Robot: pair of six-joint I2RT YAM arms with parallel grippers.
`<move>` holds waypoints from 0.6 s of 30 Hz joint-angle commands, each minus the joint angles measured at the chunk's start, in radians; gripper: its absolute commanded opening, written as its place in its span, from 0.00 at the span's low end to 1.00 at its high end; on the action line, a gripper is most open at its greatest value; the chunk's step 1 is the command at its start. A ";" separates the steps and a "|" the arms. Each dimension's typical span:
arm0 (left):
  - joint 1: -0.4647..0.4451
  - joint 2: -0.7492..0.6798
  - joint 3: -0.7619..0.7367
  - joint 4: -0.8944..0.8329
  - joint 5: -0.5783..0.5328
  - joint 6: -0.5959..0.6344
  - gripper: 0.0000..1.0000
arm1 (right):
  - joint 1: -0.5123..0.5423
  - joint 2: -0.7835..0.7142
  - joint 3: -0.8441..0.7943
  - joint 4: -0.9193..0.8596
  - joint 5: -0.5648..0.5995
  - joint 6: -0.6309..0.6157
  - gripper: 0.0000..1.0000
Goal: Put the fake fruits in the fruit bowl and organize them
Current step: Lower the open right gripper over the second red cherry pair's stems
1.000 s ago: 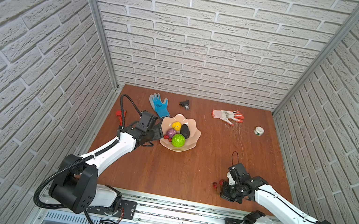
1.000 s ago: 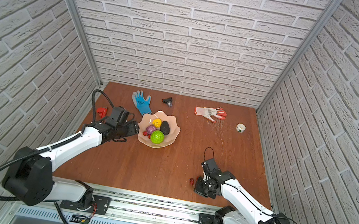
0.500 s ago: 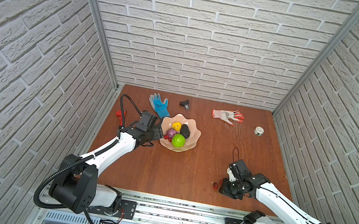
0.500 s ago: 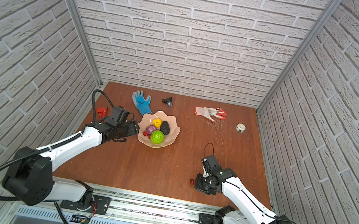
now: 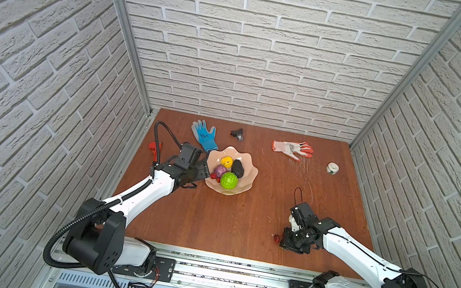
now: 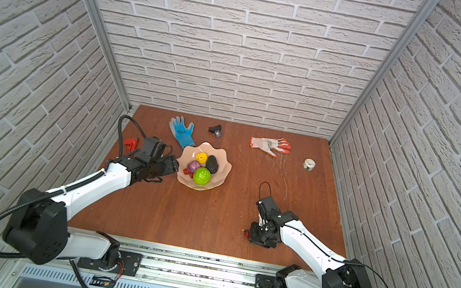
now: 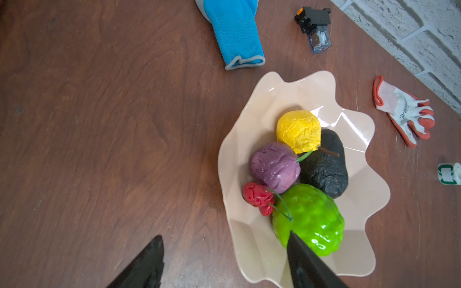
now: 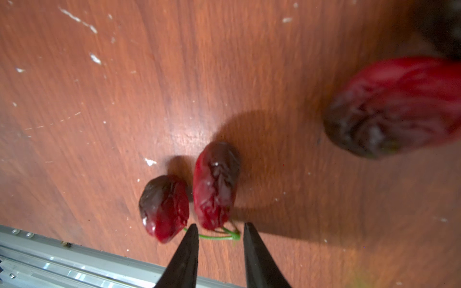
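Red loose cherries (image 5: pixel 276 238), in both top views, lie on table (image 5: pixel 210 220), well apart from fruit bowl (image 5: pixel 252 172), twd front rail (image 5: pixel 217 271); right gripper (image 5: pixel 282 244) sits low just beside them. Left gripper (image 5: pixel 202 175) hangs at bowl's rim. In bowl: yellow fruit (image 5: pixel 226 161), purple fruit (image 5: pixel 220 171), green ball (image 5: pixel 228 180), avocado (image 5: pixel 238 168).

Left wrist: jaws wide, empty, one tip over green ball; bowl cherries (image 7: pixel 258 198) rest by purple fruit.

Right wrist: jaws narrowly apart, straddling thin green stem (image 8: pixel 217 237), gripping nothing. Risk: stem's thin & flat on wood, so closing may slip off or snag one strand; cherries could swing & drop short of bowl.
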 commanded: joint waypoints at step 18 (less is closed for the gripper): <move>0.014 -0.028 -0.009 -0.001 -0.015 0.004 0.78 | -0.004 0.043 -0.015 0.054 -0.024 -0.028 0.12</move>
